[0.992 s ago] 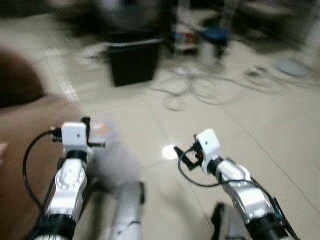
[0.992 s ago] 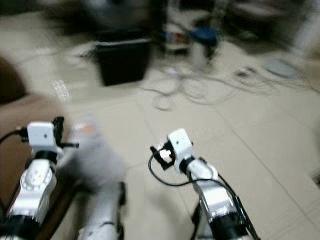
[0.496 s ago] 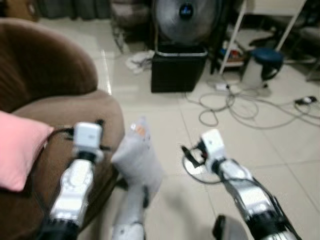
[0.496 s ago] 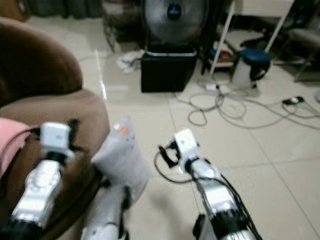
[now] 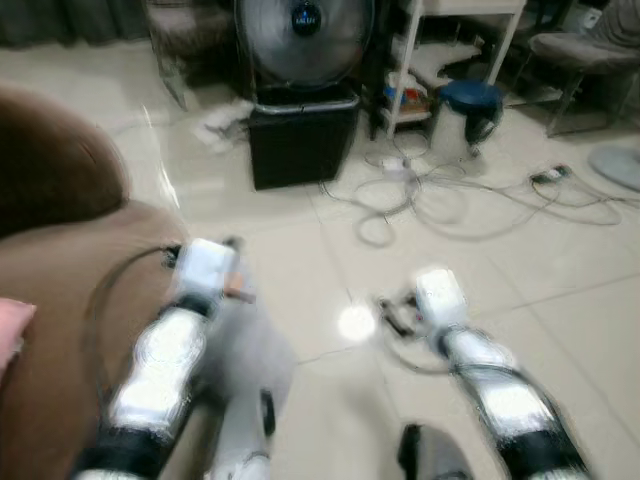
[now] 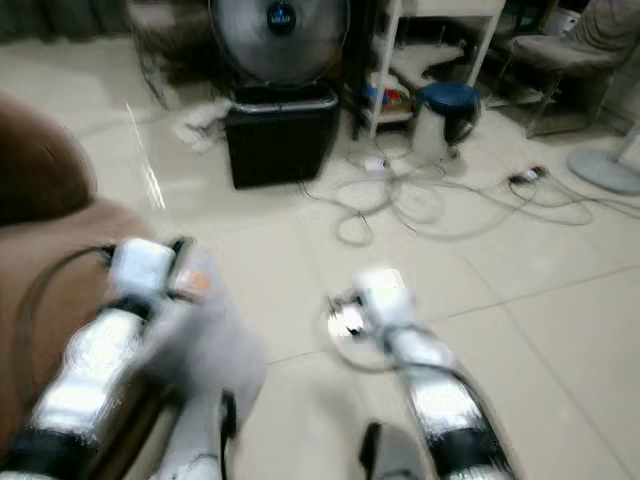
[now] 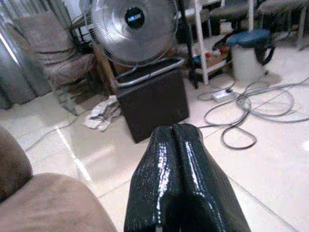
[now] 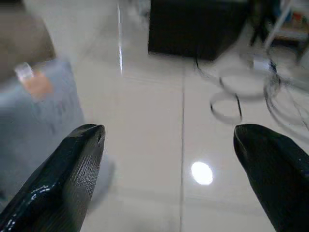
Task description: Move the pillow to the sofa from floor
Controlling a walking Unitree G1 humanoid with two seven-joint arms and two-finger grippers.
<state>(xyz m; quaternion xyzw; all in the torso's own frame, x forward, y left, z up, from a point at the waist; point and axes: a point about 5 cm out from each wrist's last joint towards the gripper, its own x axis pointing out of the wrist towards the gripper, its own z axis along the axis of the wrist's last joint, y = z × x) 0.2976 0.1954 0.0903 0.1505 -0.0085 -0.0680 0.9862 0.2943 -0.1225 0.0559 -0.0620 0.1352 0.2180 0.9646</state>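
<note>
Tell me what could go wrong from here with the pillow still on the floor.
1. The pillow leans by the sofa between the arms; the left gripper is shut and would likely push it rather than grasp it.
2. The head views are blurred, so aiming the open right gripper could miss.
3. Cables sprawl on the floor ahead; a step that way might snag them.

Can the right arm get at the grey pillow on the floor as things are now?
Probably yes. The right tool is open, with the pillow just beyond one finger and only bare floor between them. It leans against the brown sofa.
</note>
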